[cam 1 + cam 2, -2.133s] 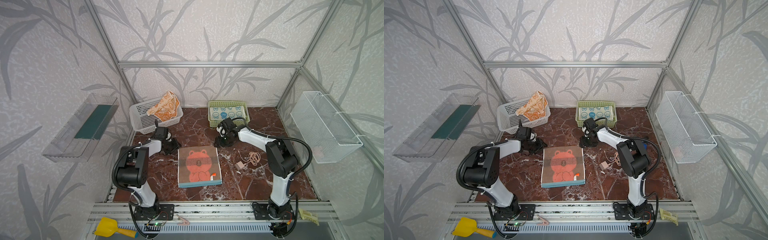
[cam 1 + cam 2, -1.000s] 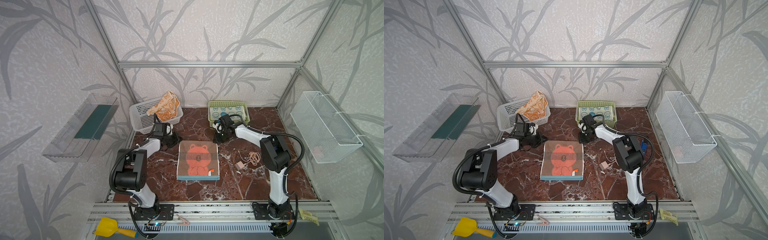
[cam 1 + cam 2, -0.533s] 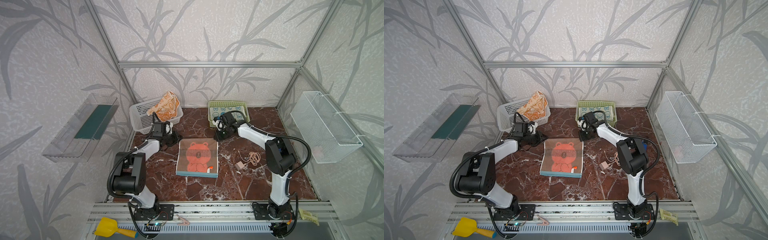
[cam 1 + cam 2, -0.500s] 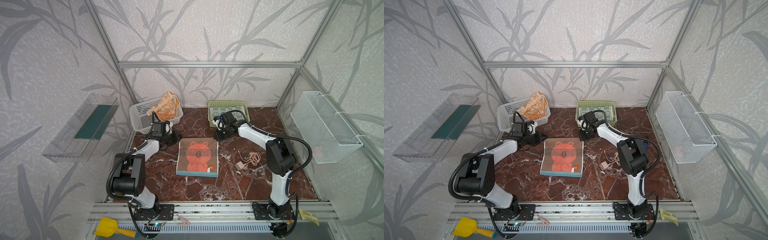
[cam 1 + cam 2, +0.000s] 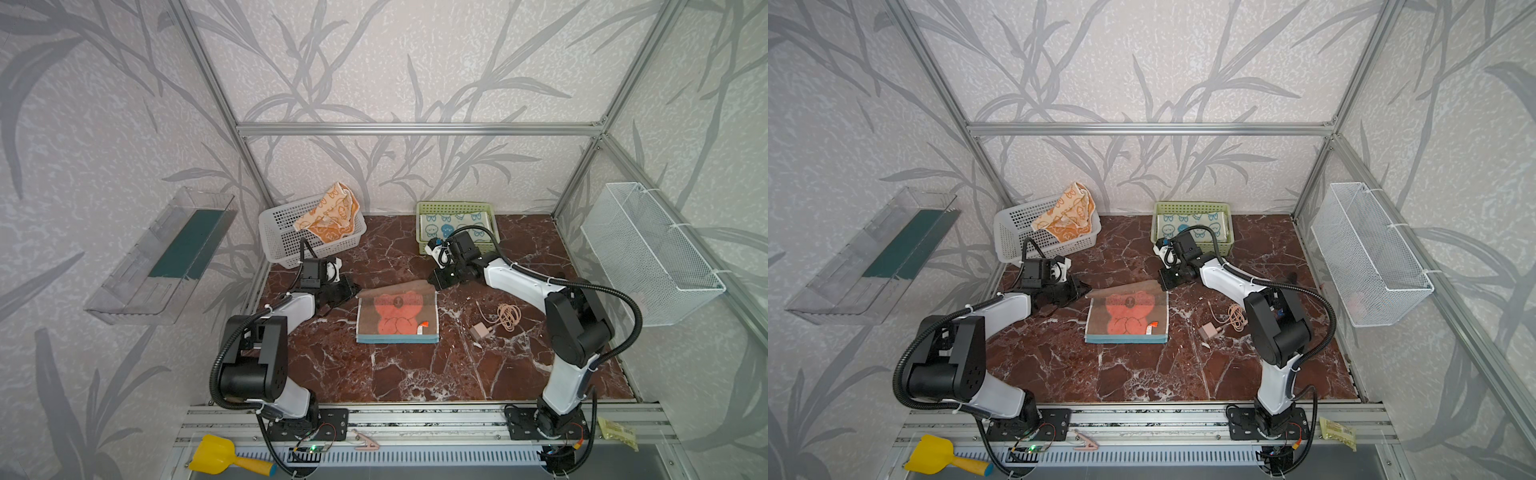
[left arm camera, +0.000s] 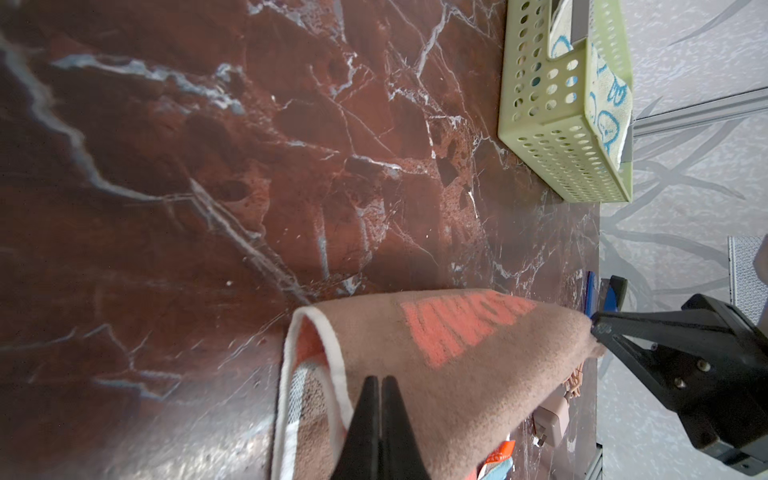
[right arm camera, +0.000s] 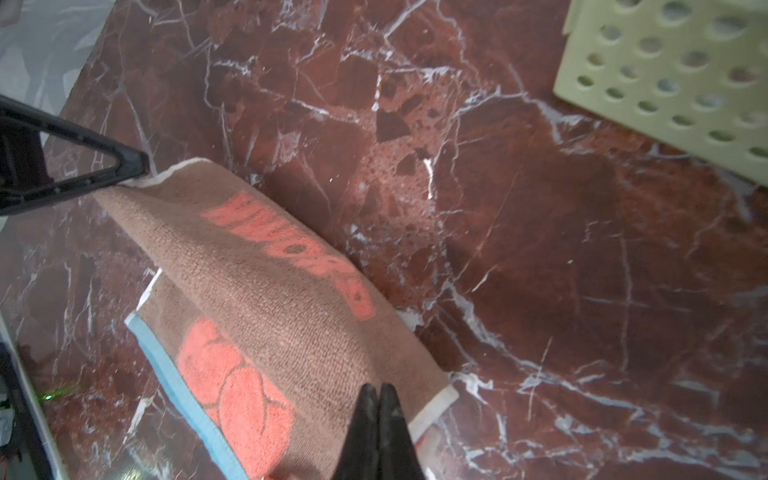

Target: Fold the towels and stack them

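Within the last second both arms have lifted the far edge of the coral bear towel (image 5: 397, 318) off the desk (image 5: 415, 374). The left gripper (image 5: 354, 291) and right gripper (image 5: 433, 285) each have their jaws pinched tight on a far corner, while the blue-bordered near edge lies mid-desk. The first fold looks under way, and carrying the held edge forward should halve the towel.

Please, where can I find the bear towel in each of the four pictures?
Top view: bear towel near the picture's middle.
Top view: same spot.
Left wrist: close up, pinched by the left hand.
Right wrist: close up, pinched by the right hand.
Shared landmark: green basket.
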Robot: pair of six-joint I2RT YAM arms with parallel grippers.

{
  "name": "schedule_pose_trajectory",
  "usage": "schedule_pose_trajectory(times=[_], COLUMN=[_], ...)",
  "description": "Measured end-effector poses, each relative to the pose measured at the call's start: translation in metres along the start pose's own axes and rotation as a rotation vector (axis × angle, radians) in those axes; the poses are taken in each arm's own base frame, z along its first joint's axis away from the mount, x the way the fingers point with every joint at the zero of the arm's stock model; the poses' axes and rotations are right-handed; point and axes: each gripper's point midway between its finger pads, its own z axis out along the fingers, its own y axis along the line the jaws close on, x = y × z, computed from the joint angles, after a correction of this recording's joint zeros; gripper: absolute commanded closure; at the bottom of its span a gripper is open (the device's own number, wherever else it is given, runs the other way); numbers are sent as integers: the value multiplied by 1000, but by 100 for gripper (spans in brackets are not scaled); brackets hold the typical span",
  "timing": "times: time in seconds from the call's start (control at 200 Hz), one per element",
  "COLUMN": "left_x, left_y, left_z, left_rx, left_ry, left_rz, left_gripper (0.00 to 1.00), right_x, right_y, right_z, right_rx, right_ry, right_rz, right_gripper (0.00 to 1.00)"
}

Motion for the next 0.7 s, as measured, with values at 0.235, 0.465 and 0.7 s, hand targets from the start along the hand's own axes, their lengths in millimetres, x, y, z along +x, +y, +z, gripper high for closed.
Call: schedule_pose_trajectory(times=[0.235, 0.465, 0.7], left_x=[-17, 8, 65], left_y=[-27, -15, 16], left_z=[-27, -27, -24], left_rx=[60, 68, 31], left_ry=[-82, -69, 31], left_rz=[62, 29, -82], left_gripper=[100, 100, 100], right_x=[-23, 11, 82], right_y=[23, 25, 30], right_z=[-41, -36, -12], right_rx=[-10, -18, -46], right_ry=[-111, -84, 76], right_rz=[-77, -69, -8], right_gripper=[100, 100, 100])
